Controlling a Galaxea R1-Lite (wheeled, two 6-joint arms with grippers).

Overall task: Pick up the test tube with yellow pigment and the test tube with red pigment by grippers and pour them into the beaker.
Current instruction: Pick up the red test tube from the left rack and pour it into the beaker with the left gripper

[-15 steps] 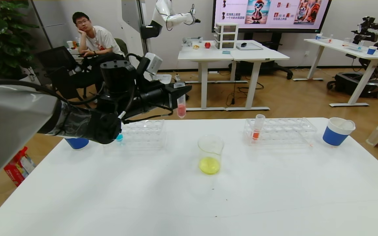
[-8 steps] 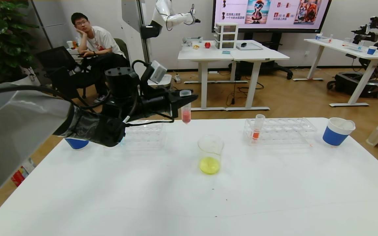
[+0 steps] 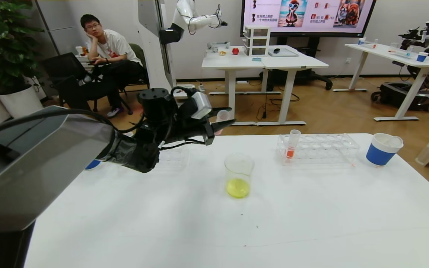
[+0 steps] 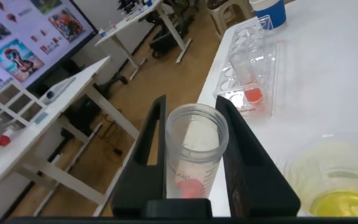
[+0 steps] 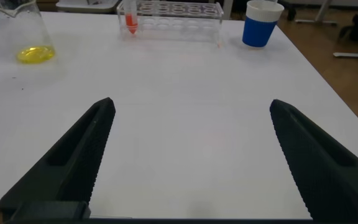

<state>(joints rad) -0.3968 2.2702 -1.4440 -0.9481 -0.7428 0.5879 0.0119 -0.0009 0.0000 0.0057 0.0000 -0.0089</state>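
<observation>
- Since the earlier frames the black two-fingered left gripper (image 3: 225, 120) has carried the slim clear test tube with red pigment (image 4: 193, 155) rightward, toward the squat clear glass beaker (image 3: 239, 175), and tipped it from upright to about halfway over, mouth away from the arm.
- Left of the beaker, the left gripper is clamped on that tube; the tube sits up and behind the beaker's rim, not yet over it.
- Risk: with the tube already tilted this far short of the rim, red liquid could run out onto the white table (image 3: 207, 230) behind the beaker; a further swing could also knock the light beaker, which holds yellow liquid at its bottom.
- The yellow tube itself is not visible; judging by the beaker, that pour is done.
- Right of the beaker, a clear plastic tube rack (image 3: 318, 149) holds a second red-orange tube (image 3: 292, 145); beyond it stands a blue-and-white paper cup (image 3: 383, 149).
- The right gripper (image 5: 191, 155) hangs low over the near table, its fingers wide apart and holding nothing.
- Behind the beaker lies a wood-floored room with white desks, a wall screen and a seated man.
</observation>
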